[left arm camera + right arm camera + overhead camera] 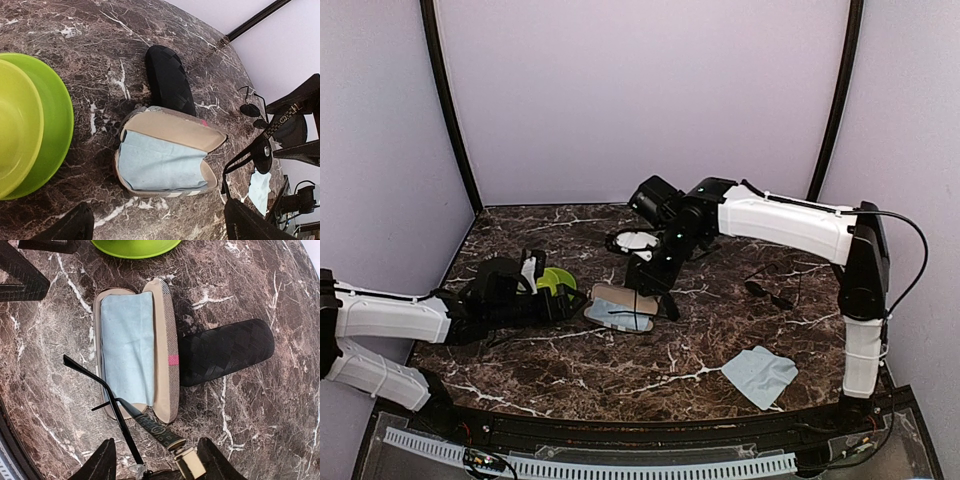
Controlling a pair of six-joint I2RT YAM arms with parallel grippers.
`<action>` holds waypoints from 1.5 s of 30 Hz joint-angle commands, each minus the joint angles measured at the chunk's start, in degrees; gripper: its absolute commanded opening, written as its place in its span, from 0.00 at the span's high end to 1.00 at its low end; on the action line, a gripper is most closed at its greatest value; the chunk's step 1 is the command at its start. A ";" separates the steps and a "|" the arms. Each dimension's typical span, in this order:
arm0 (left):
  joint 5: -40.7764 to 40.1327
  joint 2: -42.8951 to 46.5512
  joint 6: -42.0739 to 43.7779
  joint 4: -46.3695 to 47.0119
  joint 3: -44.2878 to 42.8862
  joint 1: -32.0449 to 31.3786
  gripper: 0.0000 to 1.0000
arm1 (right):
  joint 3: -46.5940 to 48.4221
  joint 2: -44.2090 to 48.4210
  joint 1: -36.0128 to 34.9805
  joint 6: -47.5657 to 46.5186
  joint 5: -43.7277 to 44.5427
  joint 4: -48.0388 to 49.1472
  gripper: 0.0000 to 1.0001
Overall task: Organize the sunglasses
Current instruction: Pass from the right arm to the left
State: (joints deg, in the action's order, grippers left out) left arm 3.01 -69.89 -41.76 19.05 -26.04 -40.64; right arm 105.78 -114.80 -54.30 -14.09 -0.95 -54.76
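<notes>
My right gripper (155, 466) is shut on one pair of sunglasses (156, 428), gripped at the front with the temple arms unfolded. The temple tips reach over the end of an open striped case (165, 340) lined with a light blue cloth (127, 345). In the left wrist view these sunglasses (261, 151) hang in the air to the right of the case (167, 131). My left gripper (160, 230) stands open and empty, low over the table just left of the case. A second pair of sunglasses (770, 291) lies on the table to the right.
A closed black woven case (227, 351) lies against the open case's lid. A lime green bowl (30, 125) stands by my left gripper (558, 300). A loose light blue cloth (760, 375) lies near the front right. Dark marble table (650, 370), white walls around.
</notes>
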 commanded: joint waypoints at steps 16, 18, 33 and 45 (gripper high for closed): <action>9.21 -2.30 1.17 16.32 4.49 -1.23 0.15 | -5.44 6.52 4.79 7.81 -10.56 12.24 0.63; 9.32 -2.84 2.57 17.10 4.03 -2.62 0.18 | -6.85 7.30 5.28 9.33 -12.76 14.05 0.63; 6.52 -10.03 7.39 20.69 -2.39 -8.49 0.41 | -10.21 8.65 5.58 11.84 -15.32 15.28 0.65; 4.82 -13.17 9.85 20.08 -6.18 -8.49 0.56 | -13.72 10.20 5.61 12.49 -18.34 18.05 0.68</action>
State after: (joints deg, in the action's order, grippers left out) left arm 8.51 -82.52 -33.39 37.74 -30.39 -49.04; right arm 93.01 -107.74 -48.73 -2.42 -17.12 -39.75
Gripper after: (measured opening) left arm 0.453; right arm 0.509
